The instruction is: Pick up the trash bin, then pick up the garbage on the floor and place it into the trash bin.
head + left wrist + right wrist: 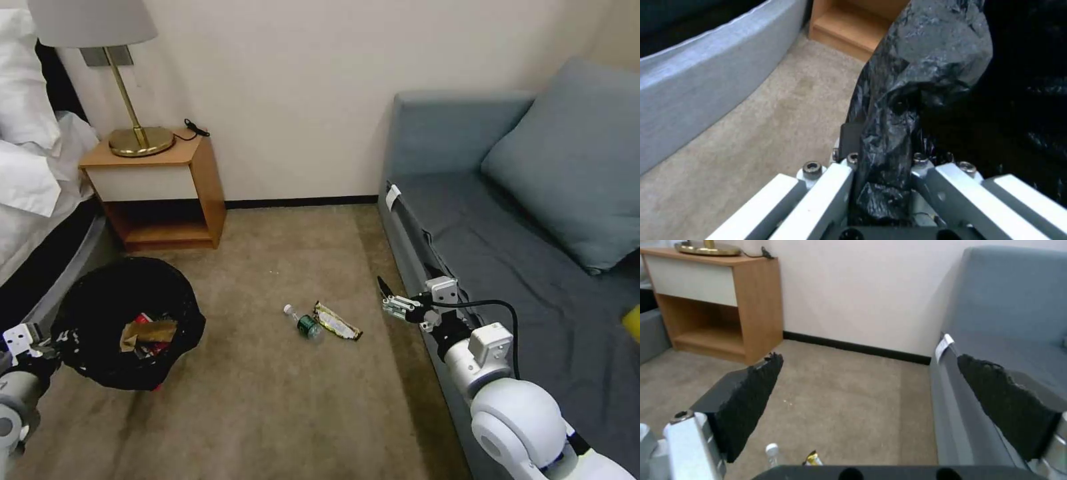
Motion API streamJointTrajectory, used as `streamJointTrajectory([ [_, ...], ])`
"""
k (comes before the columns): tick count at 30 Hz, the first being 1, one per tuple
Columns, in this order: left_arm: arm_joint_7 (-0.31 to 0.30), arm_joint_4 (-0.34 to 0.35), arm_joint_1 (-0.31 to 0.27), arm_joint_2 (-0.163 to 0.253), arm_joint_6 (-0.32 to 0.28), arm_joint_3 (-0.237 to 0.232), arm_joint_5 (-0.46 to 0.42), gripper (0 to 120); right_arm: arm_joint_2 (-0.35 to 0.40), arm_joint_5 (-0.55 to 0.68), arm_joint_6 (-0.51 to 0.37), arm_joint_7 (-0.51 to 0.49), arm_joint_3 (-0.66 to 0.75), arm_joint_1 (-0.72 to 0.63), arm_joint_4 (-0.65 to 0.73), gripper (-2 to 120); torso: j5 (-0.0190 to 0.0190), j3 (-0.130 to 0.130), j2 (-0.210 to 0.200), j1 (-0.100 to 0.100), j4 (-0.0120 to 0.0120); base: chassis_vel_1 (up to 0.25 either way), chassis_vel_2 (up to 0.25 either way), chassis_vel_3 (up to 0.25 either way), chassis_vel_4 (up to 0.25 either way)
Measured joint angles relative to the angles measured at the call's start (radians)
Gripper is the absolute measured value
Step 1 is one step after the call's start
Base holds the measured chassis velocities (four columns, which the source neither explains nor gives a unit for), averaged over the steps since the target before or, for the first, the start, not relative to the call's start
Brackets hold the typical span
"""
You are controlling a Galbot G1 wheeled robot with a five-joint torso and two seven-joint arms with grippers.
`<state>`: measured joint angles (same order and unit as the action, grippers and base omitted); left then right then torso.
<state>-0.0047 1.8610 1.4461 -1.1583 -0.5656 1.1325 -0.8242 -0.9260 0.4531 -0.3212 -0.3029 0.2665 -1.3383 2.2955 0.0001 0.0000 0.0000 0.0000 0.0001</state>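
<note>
Sitting low at the left over the carpet point(267, 400): trash bin point(93, 313), round, lined with a crinkly black bag, holding a tan flattened wrapper point(148, 332) and a red-and-white packet point(142, 320). Clamping its bag rim: left tool point(882, 160). Lying on the carpet mid-floor: small clear bottle point(301, 322) touching a yellowish-black snack wrapper point(337, 322). Hovering beside the sofa point(520, 267), pads spread wide, gripping nothing: right tool point(389, 298).
</note>
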Motion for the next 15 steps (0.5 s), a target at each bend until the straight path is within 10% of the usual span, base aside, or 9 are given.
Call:
streamJointTrajectory([
  [15, 0.0, -0.002, -0.004, 0.002, 0.0, -0.003, -0.002, 2, -0.004, -0.002, -0.005, -0.004, -0.018, 0.009, -0.014, 100, -0.0002, 0.0, 0.0, 0.0, 0.0, -0.165, 0.164, 0.16, -0.158],
])
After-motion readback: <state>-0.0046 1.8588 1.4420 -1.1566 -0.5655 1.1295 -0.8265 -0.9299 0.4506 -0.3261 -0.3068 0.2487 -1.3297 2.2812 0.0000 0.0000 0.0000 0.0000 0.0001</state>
